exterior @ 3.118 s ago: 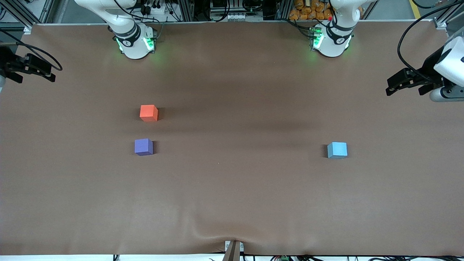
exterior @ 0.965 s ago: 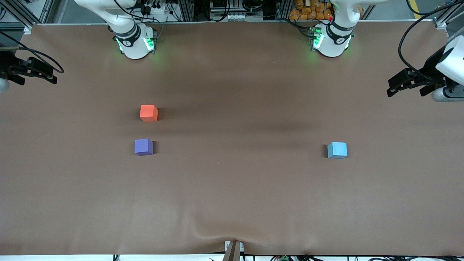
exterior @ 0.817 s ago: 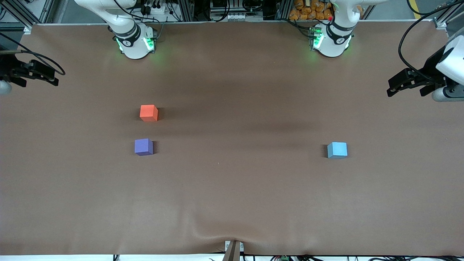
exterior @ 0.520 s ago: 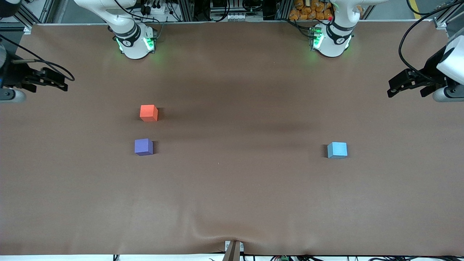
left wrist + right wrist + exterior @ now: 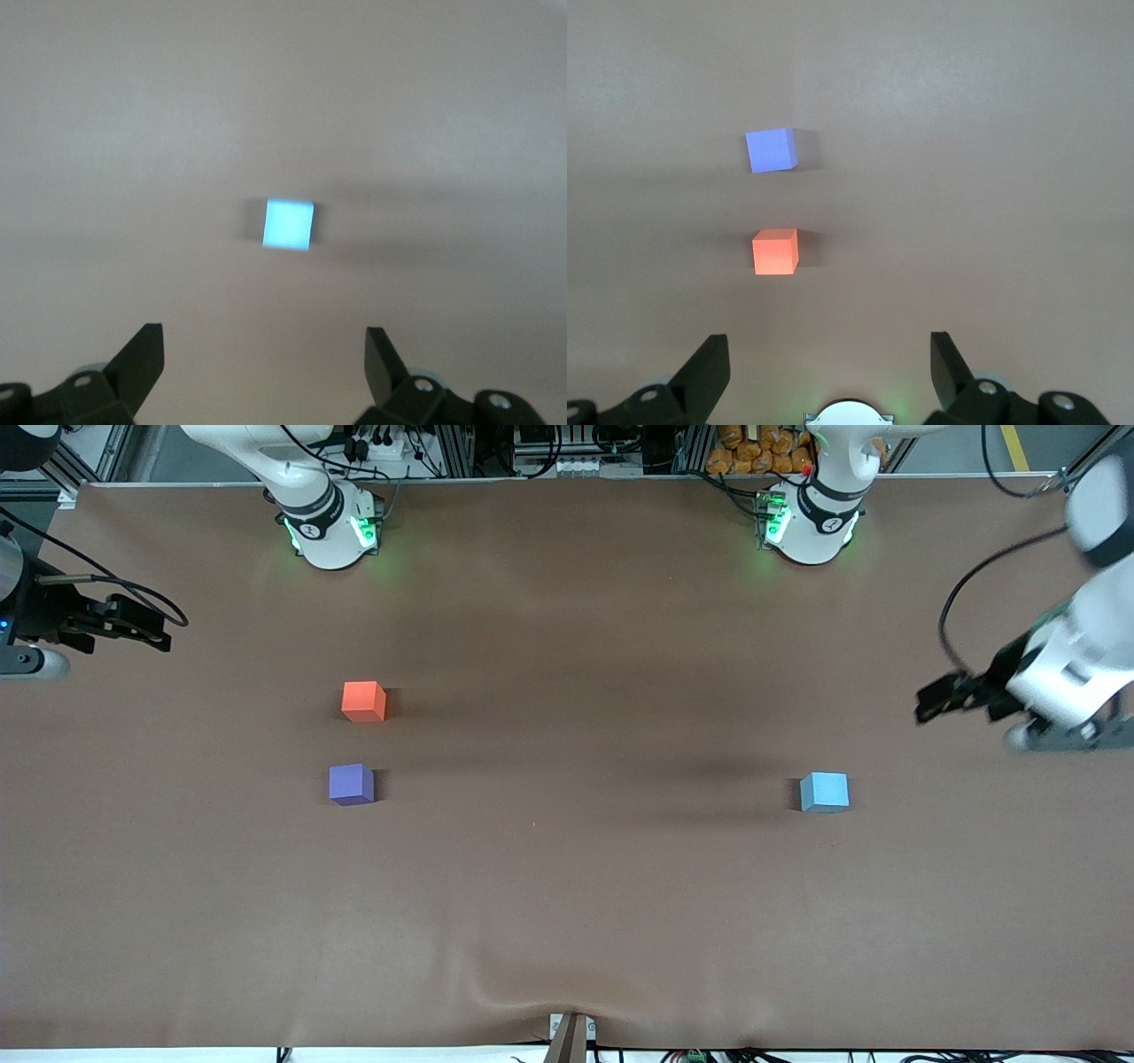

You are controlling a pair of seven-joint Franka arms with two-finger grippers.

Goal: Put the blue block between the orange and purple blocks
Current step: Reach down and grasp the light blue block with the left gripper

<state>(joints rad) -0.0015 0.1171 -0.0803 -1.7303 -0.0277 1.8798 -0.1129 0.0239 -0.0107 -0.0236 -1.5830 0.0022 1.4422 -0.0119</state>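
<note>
Both hands gape empty: left hand [image 5: 930, 702] up near blue block [image 5: 824, 792], right hand [image 5: 146, 631] waits. Gap between orange block [image 5: 363, 701] and purple block [image 5: 352, 784] is tight; your sloppy placement may knock either.

Even, soft overhead light covers the brown worktop [image 5: 567, 921]. Broad dim shadow bands cross its middle. The left arm [image 5: 1072, 664] shows motion blur. The blue block [image 5: 289, 224] in the left wrist view is overexposed and soft. Green lamps glow at both bases.

White arms, black grippers, green base lights, black cables
</note>
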